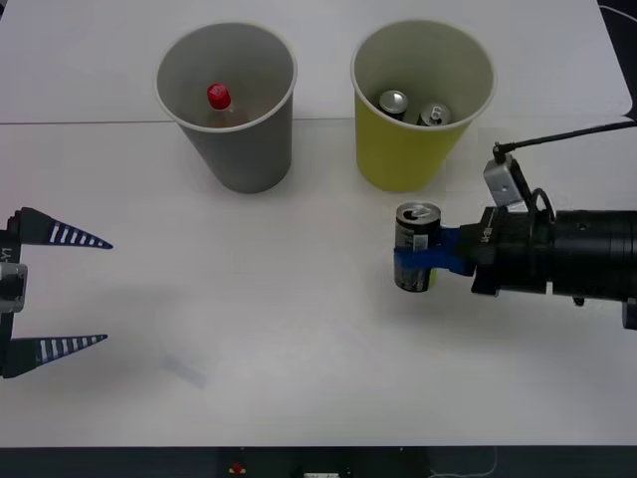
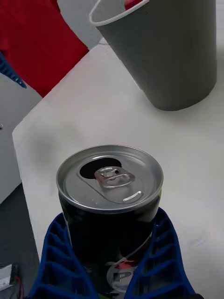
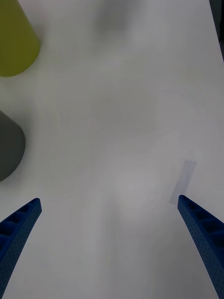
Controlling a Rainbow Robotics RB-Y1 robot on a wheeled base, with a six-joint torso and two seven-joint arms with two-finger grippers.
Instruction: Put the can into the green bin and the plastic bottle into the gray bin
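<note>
Ribbed blue fingers of the right gripper clamp the can from both sides; it is held upright above the white table, long axis vertical, just in front of the green bin. The right wrist view shows its smooth silver top — pull-tab flat, mouth hole open — and its glossy dark wall, details too small to read from the front. Only the front view looks down into the tapered, cup-shaped bins: two more cans lie inside the green one, and the plastic bottle stands red cap up in the gray bin. The left gripper hangs at the table's left edge, fingers spread wide — near a pale strip of tape on the tabletop.
</note>
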